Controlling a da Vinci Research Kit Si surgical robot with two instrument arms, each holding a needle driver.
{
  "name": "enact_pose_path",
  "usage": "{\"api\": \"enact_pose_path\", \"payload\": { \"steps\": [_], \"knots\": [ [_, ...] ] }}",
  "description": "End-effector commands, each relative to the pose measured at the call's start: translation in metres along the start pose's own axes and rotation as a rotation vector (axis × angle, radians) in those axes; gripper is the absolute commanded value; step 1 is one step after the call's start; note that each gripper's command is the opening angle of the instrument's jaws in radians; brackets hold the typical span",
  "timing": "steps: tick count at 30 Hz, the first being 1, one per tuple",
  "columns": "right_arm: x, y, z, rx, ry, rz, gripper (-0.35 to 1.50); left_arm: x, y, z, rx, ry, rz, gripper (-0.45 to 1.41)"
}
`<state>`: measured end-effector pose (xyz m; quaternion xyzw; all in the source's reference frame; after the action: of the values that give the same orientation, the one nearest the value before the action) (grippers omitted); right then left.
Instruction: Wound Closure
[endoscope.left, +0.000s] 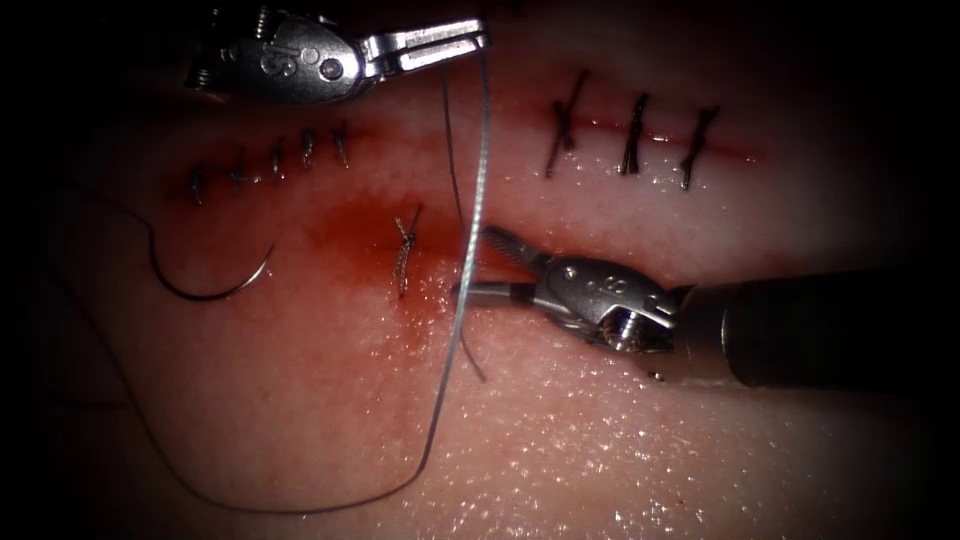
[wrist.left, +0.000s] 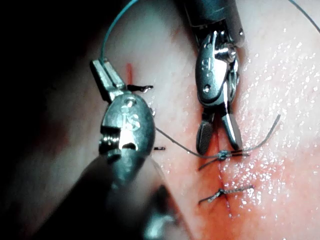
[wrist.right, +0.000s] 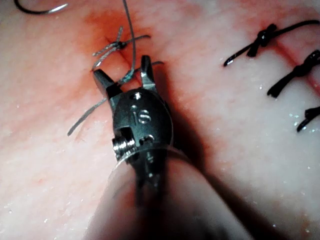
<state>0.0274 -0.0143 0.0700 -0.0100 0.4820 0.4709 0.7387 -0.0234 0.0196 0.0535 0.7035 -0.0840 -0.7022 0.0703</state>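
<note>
My left tool (endoscope.left: 478, 37) grips the thread (endoscope.left: 478, 190), jaws closed; my right tool (endoscope.left: 487, 264) straddles it, jaws open, holding nothing. The endoscope shows the needle (endoscope.left: 205, 283) lying free on the tissue (endoscope.left: 620, 440), well left of both jaws.

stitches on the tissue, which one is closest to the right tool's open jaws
The pale grey stitch in the red fluid, just left of the right tool. The dark stitches sit farther off, in rows above.

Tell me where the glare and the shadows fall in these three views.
Endoscope view: dark at the edges, glints speckle the wet tissue; the left tool, shut on the thread, shines; the needle lies free on the tissue at left. Left wrist view: glare on the right tool. Right wrist view: that tool, jaws open astride the thread, holding nothing, casts a shadow beside itself.
</note>
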Motion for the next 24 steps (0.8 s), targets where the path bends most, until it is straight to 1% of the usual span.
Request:
{"api": "enact_pose_path", "payload": {
  "steps": [1,5,10,16,24],
  "knots": [
    [-0.0012,0.0001,0.0014,-0.004,-0.001,-0.004,1.37,-0.0004,0.0003,0.0003,-0.009,0.001,-0.001,-0.45],
    [-0.0009,0.0005,0.0023,-0.011,-0.003,-0.008,1.37,-0.0004,0.0004,0.0002,-0.010,0.002,0.000,-0.45],
    [-0.0005,-0.0001,0.0041,-0.025,0.010,-0.028,1.37,-0.0002,0.0006,-0.0001,-0.017,0.014,0.000,-0.45],
    [-0.0003,-0.0012,0.0054,0.040,0.009,-0.052,1.38,-0.0001,0.0006,-0.0002,-0.024,0.024,0.001,-0.45],
    [0.0006,-0.0017,0.0064,0.035,0.024,-0.056,1.38,0.0004,0.0010,0.0000,-0.028,0.027,0.002,-0.45]
  ]
}}
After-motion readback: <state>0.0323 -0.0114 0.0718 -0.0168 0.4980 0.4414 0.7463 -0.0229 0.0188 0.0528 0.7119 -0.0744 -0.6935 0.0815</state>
